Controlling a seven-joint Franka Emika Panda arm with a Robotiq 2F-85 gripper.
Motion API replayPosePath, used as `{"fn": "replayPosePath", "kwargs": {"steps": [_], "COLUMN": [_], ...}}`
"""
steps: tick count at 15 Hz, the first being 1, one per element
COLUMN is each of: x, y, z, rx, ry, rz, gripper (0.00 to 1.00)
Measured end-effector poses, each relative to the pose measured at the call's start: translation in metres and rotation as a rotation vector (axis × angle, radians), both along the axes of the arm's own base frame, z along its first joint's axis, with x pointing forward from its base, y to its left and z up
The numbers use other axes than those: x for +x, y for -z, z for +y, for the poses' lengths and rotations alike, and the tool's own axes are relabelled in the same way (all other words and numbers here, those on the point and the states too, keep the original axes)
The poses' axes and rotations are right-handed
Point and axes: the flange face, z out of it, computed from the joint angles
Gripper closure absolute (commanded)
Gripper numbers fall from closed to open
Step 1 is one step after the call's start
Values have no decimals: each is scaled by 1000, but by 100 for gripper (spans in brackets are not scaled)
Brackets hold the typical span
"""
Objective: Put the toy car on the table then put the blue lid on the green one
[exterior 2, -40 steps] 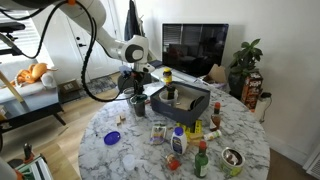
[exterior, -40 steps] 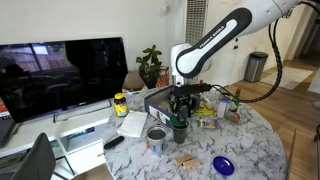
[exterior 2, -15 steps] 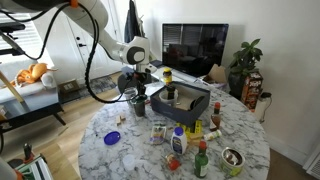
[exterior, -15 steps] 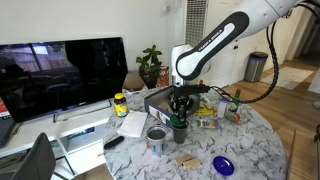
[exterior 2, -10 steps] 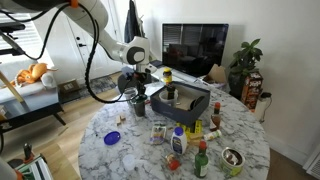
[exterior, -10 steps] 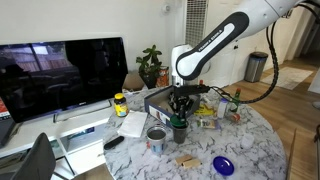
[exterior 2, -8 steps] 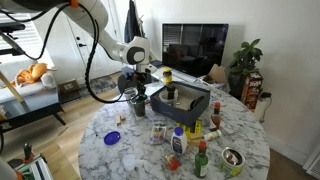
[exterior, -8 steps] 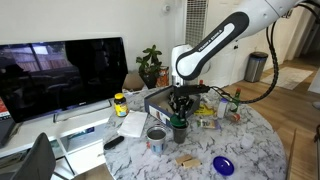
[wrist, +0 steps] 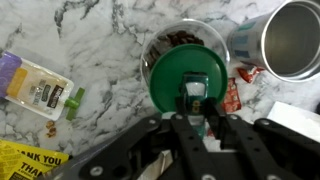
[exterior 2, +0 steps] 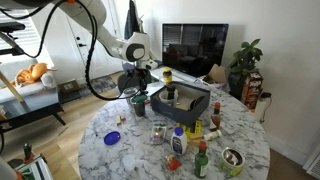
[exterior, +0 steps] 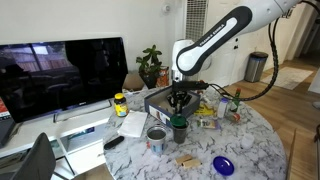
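Jaws clenched on the tiny toy car point(wrist: 193, 93), just over the green lid point(wrist: 165, 75): carry it sideways, clear of the silver can point(wrist: 290, 35), set it low on bare counter point(wrist: 100, 40)

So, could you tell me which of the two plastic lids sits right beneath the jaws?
The green lid, next to the silver can; the blue lid lies flat far off, near the edge of the table.
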Motion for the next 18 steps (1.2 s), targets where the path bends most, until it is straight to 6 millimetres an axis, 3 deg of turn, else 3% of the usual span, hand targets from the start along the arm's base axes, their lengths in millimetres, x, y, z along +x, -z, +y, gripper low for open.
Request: {"fn": "replayPosePath", "kwargs": {"steps": [3,6,11,15,16,18], "x": [-10,-43,-100,-126,-129,-133], "y": [-37,-43,13,49,54,62], "z": [-8,-23,-47,-62,-67,-75], "rx": [43,73,94,91,89,93], "ry": [-10,-70,-157,-159,-150,-126], "rz": [-38,28,180,246,250,263], "gripper": [93,93,93,93,73,73]}}
